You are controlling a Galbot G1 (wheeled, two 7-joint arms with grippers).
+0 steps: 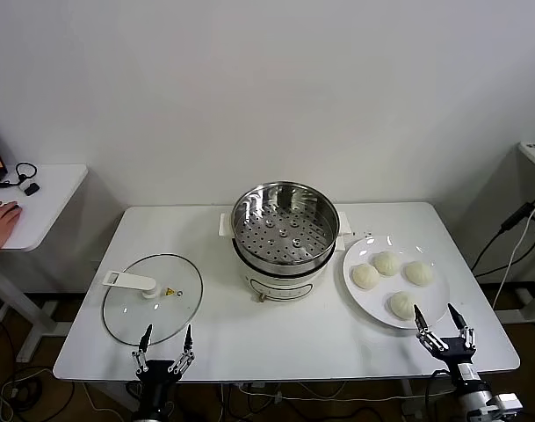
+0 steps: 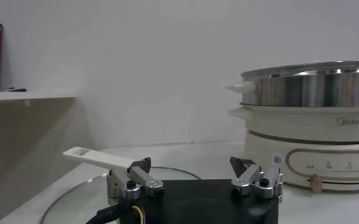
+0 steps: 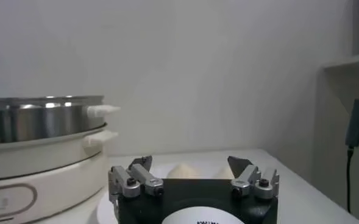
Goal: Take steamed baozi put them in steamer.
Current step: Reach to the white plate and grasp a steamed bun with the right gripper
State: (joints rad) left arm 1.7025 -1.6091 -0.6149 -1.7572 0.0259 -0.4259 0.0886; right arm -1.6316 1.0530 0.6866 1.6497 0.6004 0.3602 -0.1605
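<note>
The steamer (image 1: 285, 227) is sitting open in the middle of the table (image 1: 249, 343), on its white cooker (image 1: 280, 286); its perforated floor is showing bare, so it appears ready to receive food. The lid (image 1: 151, 299) is lying flat on the table to the robot's left, well apart from the steamer, presumably set there to keep the basket clear. All four baozi (image 1: 388, 263) are resting on the plate (image 1: 359, 294) just beside the cooker on the robot's right; none is in the steamer, so the task seems to be at its start.

The right gripper (image 1: 443, 324) is hovering at the near table edge, just in front of the plate, jaws spread and empty; being nearest the baozi, it looks the likelier arm for the first pick. The left gripper (image 1: 166, 342) is waiting at the near edge by the lid, jaws likewise spread and holding nothing.
</note>
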